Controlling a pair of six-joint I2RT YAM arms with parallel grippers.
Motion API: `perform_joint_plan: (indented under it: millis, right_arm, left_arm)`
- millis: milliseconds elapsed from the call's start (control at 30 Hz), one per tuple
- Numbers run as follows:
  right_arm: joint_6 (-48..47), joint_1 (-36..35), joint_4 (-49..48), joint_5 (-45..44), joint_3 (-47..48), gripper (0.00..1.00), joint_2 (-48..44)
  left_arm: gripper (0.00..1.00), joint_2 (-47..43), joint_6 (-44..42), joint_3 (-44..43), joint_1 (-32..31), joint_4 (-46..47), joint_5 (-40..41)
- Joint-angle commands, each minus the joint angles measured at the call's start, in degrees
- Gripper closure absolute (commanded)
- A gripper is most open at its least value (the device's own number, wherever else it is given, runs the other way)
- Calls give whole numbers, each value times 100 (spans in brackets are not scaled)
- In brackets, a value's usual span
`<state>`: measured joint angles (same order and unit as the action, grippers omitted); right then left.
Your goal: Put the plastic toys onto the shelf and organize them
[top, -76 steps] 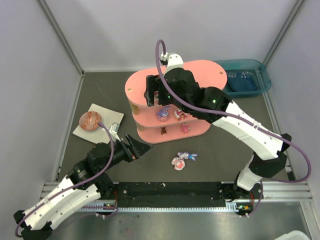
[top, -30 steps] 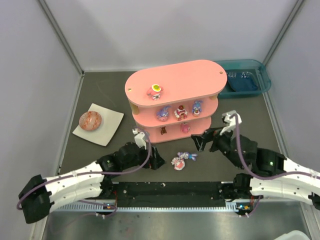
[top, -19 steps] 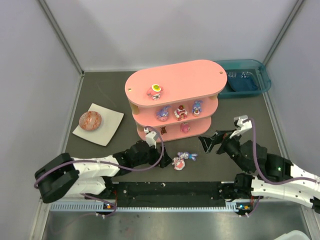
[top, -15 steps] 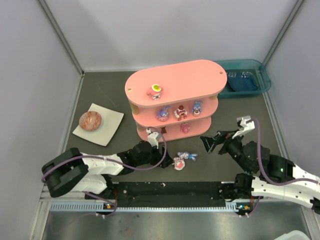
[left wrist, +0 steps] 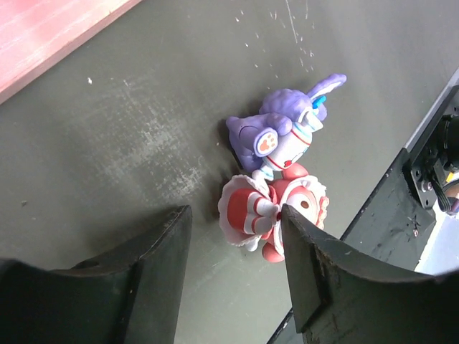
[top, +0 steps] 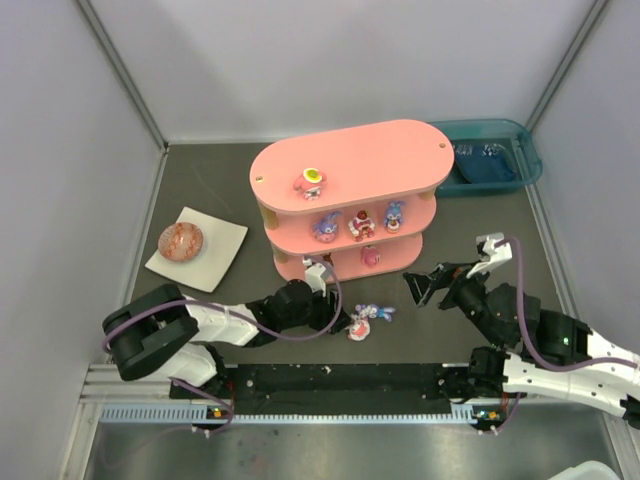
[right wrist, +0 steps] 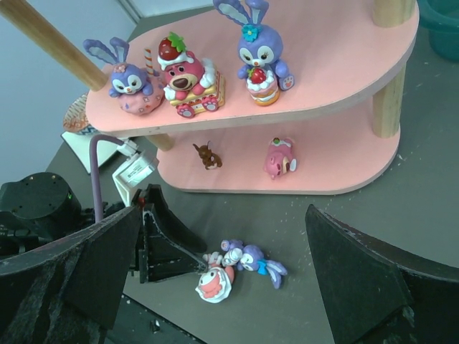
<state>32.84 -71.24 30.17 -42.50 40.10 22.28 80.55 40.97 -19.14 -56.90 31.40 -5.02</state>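
The pink three-tier shelf [top: 370, 155] [right wrist: 337, 43] stands mid-table with several plastic toys on its tiers, among them a pink bear [right wrist: 188, 75] and a purple bunny [right wrist: 258, 57]. Two toys lie on the table in front of it: a red-and-white figurine [top: 355, 326] [left wrist: 269, 211] [right wrist: 213, 282] and a purple bunny figurine [top: 377, 313] [left wrist: 283, 129] [right wrist: 251, 258]. My left gripper [top: 337, 318] [left wrist: 235, 215] is low over the table, open, with the red-and-white figurine between its fingertips, close to the right one. My right gripper [top: 422, 284] [right wrist: 222, 222] hovers open and holds nothing, to the right of the toys.
A white square plate [top: 215, 262] with a speckled brown-red ball [top: 182, 241] sits at the left. A teal bin [top: 500, 130] stands at the back right behind the shelf. A black rail [top: 340, 380] runs along the near edge, close to the floor toys.
My left arm has stretched right along the table to the red-and-white figurine, and its jaws have narrowed around it. My right arm drew back well away from the shelf, down and to the right.
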Motion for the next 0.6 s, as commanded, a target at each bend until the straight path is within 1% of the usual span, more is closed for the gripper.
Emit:
perform_joint_plan:
  millis: [0,167,300,367,400,500,533,567]
  right_arm:
    - [38,-30,33,-109,42,2,-57]
    - [47,-30,76,-118,51,2,-66]
    - [21,-30,94,-127,42,2,-84]
    - [21,-30,103,-144,33,2,-84]
    - [38,-39,103,-153,33,2,-92]
    - [56,-30,111,-180,16,2,-110]
    - [56,-30,103,-180,7,2,-119]
    - [56,-30,94,-188,7,2,-110]
  left_arm:
    - [44,188,-45,-257,22,437,-87]
    - [48,382,-45,-336,22,516,-131]
    - [59,479,-28,-380,22,604,-228]
    - [61,496,-1,-372,22,622,-280]
    - [67,496,-1,-354,22,639,-298]
    - [81,479,51,-301,22,657,-360]
    - [91,453,77,-284,22,666,-377]
    - [96,435,95,-240,22,666,-403]
